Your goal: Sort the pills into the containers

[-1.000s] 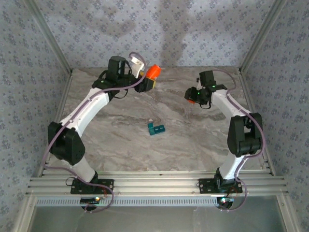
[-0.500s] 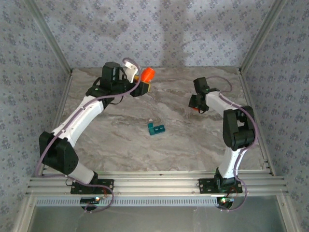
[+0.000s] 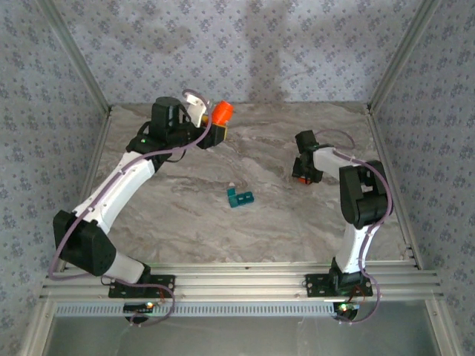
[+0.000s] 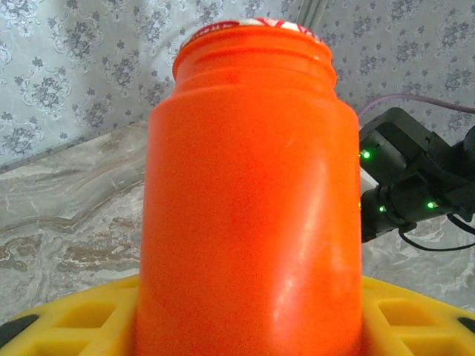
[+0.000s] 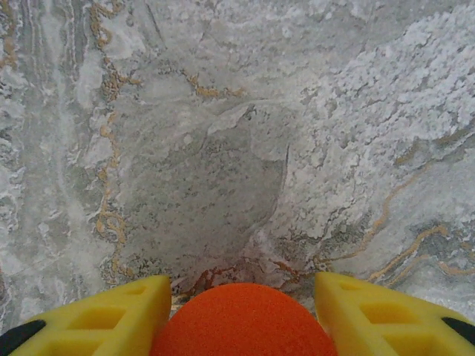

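Left wrist view: why is the orange bottle (image 4: 249, 185) held up off the marble?
— The left claw (image 3: 220, 124) is clamped round its body with the mouth pointing away from the claw, likely readying a pour.
And the right claw (image 3: 300, 176)?
— It is closed on what looks like the orange cap (image 5: 243, 320), low over the table (image 5: 223, 148), probably to set it aside.
The containers (image 3: 240, 198)?
— The teal strip lies between both claws, well apart from each.

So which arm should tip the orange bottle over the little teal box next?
Probably the left. The left claw grips the orange bottle, and the teal box lies between the arms. The right claw is closed on a small orange round thing, so it isn't free.
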Controlling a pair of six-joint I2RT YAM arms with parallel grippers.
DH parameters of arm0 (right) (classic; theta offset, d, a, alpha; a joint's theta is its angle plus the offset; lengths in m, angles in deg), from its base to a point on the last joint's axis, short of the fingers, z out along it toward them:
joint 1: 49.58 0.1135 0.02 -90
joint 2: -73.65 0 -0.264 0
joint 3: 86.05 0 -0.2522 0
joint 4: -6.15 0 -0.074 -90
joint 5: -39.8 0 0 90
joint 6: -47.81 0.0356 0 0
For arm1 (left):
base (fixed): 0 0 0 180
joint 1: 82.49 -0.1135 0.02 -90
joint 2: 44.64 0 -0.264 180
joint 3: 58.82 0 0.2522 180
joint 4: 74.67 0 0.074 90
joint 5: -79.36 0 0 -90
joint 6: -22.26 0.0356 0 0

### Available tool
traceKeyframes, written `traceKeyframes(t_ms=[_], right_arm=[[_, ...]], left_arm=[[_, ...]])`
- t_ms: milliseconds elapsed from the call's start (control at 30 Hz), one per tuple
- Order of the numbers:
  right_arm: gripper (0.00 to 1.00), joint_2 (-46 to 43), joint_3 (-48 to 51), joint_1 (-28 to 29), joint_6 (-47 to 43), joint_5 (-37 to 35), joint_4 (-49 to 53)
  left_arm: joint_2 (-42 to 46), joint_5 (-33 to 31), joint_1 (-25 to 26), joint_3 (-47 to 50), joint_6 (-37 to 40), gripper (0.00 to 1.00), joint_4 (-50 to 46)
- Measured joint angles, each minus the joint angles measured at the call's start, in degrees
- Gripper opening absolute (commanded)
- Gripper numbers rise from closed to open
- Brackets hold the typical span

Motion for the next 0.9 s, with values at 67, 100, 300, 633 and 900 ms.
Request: traceKeyframes(t_ms=[67,100,300,633,900], right_arm=[[0.57,0.0,0.0,0.0,0.2,0.0,0.0],[0.61,-0.1,0.0,0.0,0.2,0.1,0.0],[0.69,-0.7,0.2,0.0,-0.3,2.5,0.8],[0.65,-10.6,0.4,1.0,-1.9,10.8,2.8],[0.46,-16.5,7.4,11.3,-3.7,20.5,1.3]], left_arm=[[0.0,-0.2,0.0,0.2,0.0,0.00,0.0],[0.0,-0.2,0.0,0.2,0.0,0.00,0.0],[0.0,-0.5,0.0,0.3,0.0,0.00,0.0],[1.6,-1.7,0.0,2.5,-1.6,0.00,0.0],[4.2,-3.9,0.0,3.7,-4.0,0.00,0.1]])
